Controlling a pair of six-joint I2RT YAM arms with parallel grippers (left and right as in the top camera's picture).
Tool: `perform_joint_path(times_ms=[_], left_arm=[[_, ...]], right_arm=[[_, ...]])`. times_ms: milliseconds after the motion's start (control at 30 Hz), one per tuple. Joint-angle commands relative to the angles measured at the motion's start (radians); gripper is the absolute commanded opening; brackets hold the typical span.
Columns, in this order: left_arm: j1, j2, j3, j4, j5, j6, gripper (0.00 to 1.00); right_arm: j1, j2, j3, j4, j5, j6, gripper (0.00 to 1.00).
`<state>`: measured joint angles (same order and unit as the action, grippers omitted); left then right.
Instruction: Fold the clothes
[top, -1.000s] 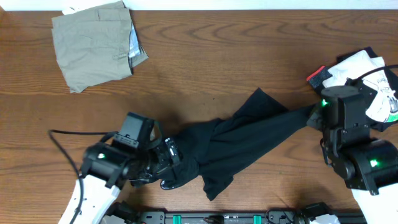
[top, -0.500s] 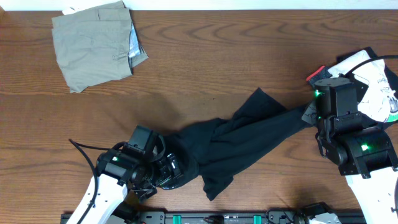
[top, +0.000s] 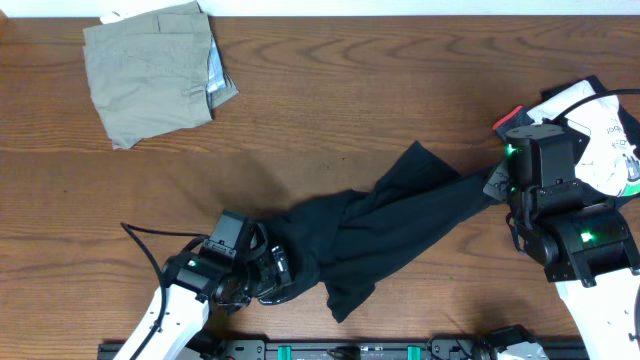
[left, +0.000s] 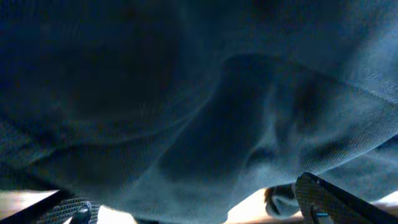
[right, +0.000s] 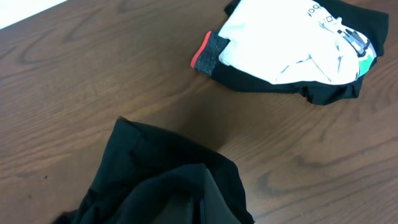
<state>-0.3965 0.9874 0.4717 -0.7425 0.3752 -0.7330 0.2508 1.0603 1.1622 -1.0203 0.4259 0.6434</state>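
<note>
A black T-shirt (top: 385, 222) lies bunched and stretched in a diagonal band across the table. My left gripper (top: 274, 278) is at its lower left end, open. In the left wrist view dark fabric (left: 199, 106) fills the frame, with one fingertip (left: 326, 199) wide to the right and the other (left: 62, 210) at the left. My right gripper (top: 497, 184) is shut on the shirt's right end, and its closed fingers (right: 200, 210) pinch a fold of the black cloth (right: 155, 168).
A folded khaki piece (top: 152, 72) lies at the back left. A white printed top (top: 598, 120) on a black garment with red trim (top: 509, 118) sits at the right edge, behind my right arm; the same white top (right: 292, 43) shows in the right wrist view.
My left arm has swung lower, toward the front edge, its gripper staying at the shirt's left end. The right arm shifted a little at first, then held still.
</note>
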Motion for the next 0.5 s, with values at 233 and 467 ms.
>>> perform_joint_path(times_ms=[233,467], left_arm=[[-0.002,0.047,-0.048,0.015,-0.018,0.048,0.92],[-0.002,0.050,-0.048,0.016,0.032,0.050,0.70]], right_arm=[[-0.008,0.000,0.016,0.005,0.010,0.006,0.01],[-0.008,0.000,0.016,0.006,0.010,0.006,0.01]])
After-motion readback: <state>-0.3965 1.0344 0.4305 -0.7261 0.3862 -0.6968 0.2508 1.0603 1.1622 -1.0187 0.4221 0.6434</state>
